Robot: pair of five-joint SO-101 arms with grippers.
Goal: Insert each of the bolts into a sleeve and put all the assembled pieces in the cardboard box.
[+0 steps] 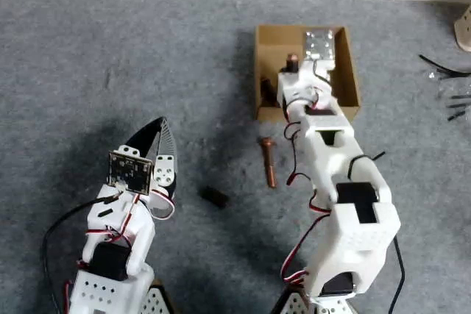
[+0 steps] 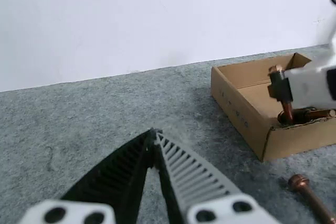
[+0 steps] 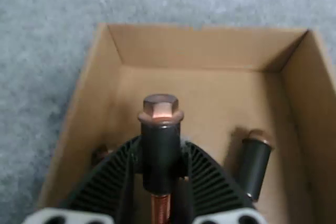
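Observation:
My right gripper (image 3: 160, 169) hangs over the cardboard box (image 1: 271, 40), shut on an assembled piece (image 3: 159, 145): a copper bolt upright inside a black sleeve. Another assembled piece (image 3: 253, 163) lies on the box floor beside it, and a third (image 1: 268, 92) rests against the box's left wall. A loose copper bolt (image 1: 268, 161) lies on the grey mat just in front of the box. A lone black sleeve (image 1: 215, 196) lies left of that bolt. My left gripper (image 1: 162, 124) stands shut at the left of the mat, holding nothing, its tips (image 2: 154, 135) pointing at the far wall.
Grey felt covers the table (image 1: 110, 56). Black cable ties (image 1: 449, 86) lie scattered at the far right edge. Open mat lies between the left arm and the box.

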